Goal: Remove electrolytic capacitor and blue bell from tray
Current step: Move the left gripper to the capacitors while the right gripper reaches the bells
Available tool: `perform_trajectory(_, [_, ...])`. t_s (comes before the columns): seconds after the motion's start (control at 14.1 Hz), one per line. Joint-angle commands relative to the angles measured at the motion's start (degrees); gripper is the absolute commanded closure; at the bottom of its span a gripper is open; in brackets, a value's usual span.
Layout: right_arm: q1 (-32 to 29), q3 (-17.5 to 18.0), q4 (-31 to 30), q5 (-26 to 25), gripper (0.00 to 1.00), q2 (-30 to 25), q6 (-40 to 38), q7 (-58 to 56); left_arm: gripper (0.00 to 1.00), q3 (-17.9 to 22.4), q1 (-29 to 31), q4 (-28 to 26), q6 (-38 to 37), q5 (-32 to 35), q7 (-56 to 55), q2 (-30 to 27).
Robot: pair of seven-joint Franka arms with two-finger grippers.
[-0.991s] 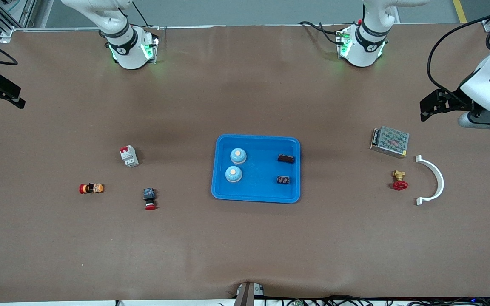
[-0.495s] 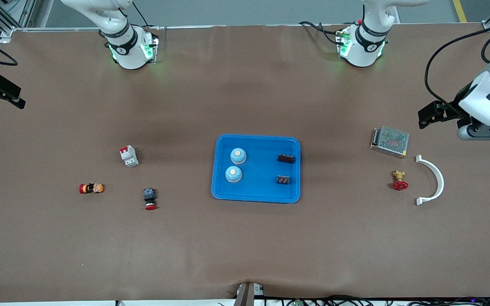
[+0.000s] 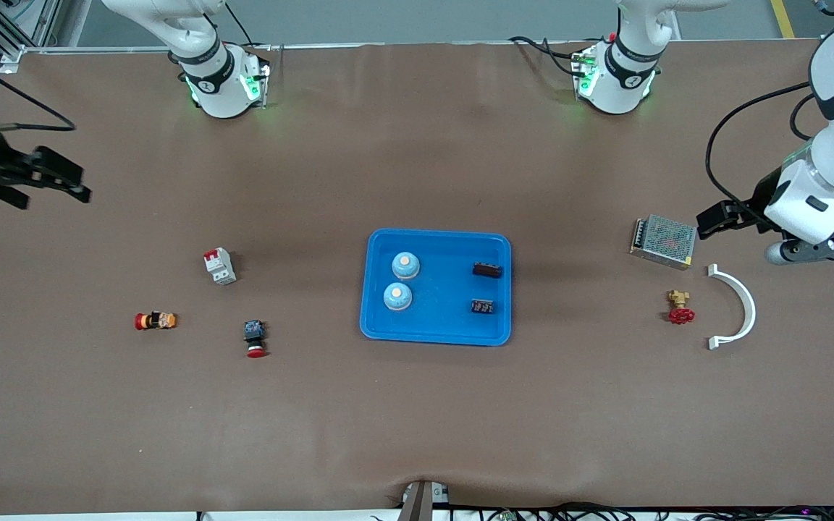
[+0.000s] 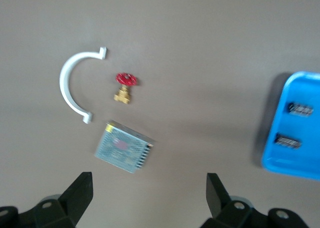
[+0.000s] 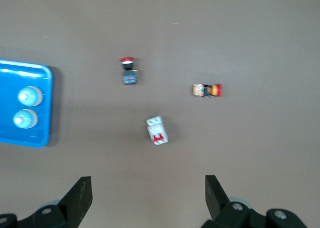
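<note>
Right pincer hangs wide and empty over the table's right-arm end; mid-table, the tray holds both blue bells and two dark capacitors; left pincer, wide, hovers over the power supply. Nothing removed yet.

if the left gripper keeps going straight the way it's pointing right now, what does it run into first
Probably the metal mesh power supply. The open left gripper hangs over the table at the left arm's end, pointing toward that box, with nothing showing between them. Its height above the table is unclear, so it might pass over the box.
</note>
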Motion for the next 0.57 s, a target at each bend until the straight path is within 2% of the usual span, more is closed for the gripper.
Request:
perform_trajectory(0.0, [4.15, -0.12, 0.71, 1.32, 0.0, 2.79, 1.59, 5.41, 0.0, -0.3, 0.28, -1.92, 0.92, -2.63, -5.83, -0.97])
perform_trajectory(0.21, [8.98, -0.12, 0.71, 1.32, 0.0, 7.0, 6.59, 11.93, 0.0, -0.3, -0.24, -2.98, 1.53, -4.48, -14.16, -0.7])
perform_trajectory(0.35, [12.06, -0.12, 0.45, 1.41, 0.0, 9.9, 8.71, 16.94, 0.0, -1.26, -1.12, -4.9, 5.12, -4.66, -20.41, -0.18])
perform_trajectory(0.5, [13.56, -0.03, 0.28, 3.06, 0.0, 11.93, 10.56, 17.31, 0.0, -2.32, -1.91, -7.1, 9.07, -4.66, -26.9, 0.26])
